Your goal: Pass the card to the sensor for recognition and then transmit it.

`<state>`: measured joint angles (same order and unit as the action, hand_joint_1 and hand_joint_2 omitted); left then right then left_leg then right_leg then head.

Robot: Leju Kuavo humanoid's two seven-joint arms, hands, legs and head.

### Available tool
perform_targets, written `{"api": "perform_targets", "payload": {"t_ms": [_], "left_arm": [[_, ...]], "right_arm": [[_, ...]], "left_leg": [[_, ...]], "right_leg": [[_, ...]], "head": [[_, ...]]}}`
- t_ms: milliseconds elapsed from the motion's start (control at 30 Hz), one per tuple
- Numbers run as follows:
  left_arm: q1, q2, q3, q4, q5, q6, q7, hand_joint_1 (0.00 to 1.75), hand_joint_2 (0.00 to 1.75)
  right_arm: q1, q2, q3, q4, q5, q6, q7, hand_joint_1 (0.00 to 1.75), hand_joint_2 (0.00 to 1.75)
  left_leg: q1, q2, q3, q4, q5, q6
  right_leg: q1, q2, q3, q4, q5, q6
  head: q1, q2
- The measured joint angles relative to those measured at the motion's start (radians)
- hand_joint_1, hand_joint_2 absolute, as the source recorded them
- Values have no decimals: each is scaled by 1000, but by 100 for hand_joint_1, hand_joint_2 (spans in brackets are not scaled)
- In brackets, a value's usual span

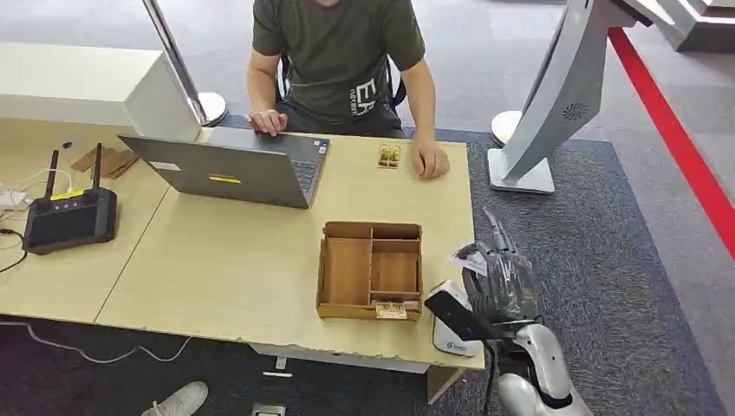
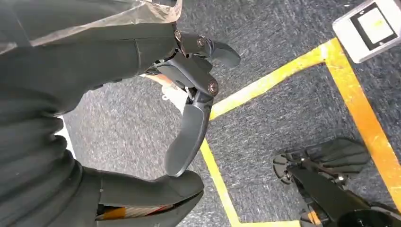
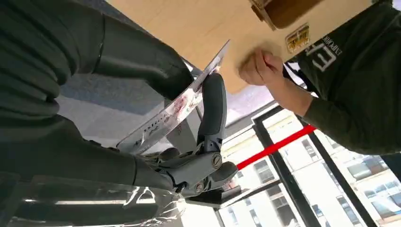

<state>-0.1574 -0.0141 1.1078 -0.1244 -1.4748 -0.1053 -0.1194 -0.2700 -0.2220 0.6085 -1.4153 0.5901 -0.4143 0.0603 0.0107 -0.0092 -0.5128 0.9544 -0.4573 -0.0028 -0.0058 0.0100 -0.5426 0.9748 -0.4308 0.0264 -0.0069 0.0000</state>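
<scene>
So right robot hand (image 1: 496,276) pinching the thin printed plastic card (image 3: 176,109) edge-on at the table's (image 1: 217,269) near right corner, just above the white sensor (image 1: 452,331) | left robot hand (image 2: 189,90) hangs spread | risk: shallow pinch, card could slip or tilt off the reader

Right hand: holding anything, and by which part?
Yes: the right hand pinches the card, thumb on one face, a finger on the other. Left hand holds nothing.

A thin white card (image 3: 177,108) with red print and dark lettering is pinched edge-on in the right hand (image 1: 501,282), at the table's 4 o'clock corner. The white sensor (image 1: 452,334) lies just beside, at the hand's 8 o'clock.
</scene>
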Motion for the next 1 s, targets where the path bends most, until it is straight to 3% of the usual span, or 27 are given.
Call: {"api": "perform_targets", "payload": {"t_ms": [467,1000], "left_arm": [[11,4,31,0,-1,14,-14,0,175],[10,5,55,0,-11,13,-18,0,175]], "right_arm": [[23,-32,71,4,5,45,55,175,175],[24,-32,148,125,-42,78,76,175,175]], "left_leg": [[0,0,0,0,0,0],[0,0,0,0,0,0]], "right_leg": [[0,0,0,0,0,0],[0,0,0,0,0,0]], "head": [[0,0],[0,0]]}}
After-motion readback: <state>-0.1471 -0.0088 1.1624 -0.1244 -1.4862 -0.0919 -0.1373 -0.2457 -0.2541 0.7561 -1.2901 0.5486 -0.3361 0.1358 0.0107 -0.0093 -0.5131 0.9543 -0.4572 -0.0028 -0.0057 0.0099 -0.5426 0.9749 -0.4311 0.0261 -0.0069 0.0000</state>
